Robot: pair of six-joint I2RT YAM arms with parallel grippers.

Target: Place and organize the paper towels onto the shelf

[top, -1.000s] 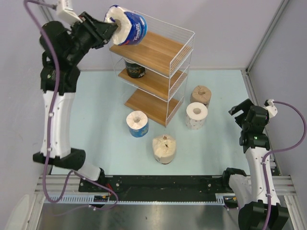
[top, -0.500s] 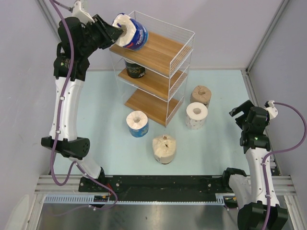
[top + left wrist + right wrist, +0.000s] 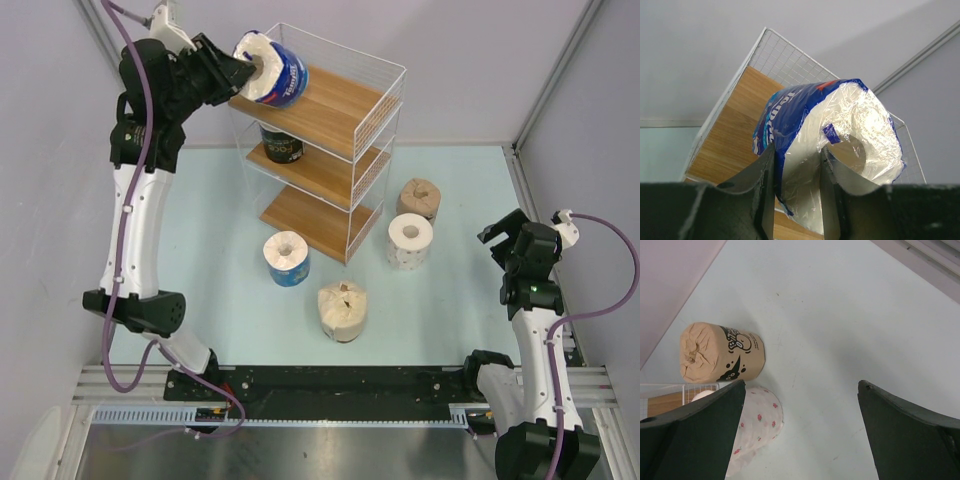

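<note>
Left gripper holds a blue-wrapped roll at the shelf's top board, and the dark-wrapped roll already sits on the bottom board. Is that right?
Not quite: the dark-wrapped roll sits on the middle board of the shelf, not the bottom one, as the top external view shows. The left gripper does hold a blue-wrapped roll at the top board.

Blue roll over shelf top lvl
</note>
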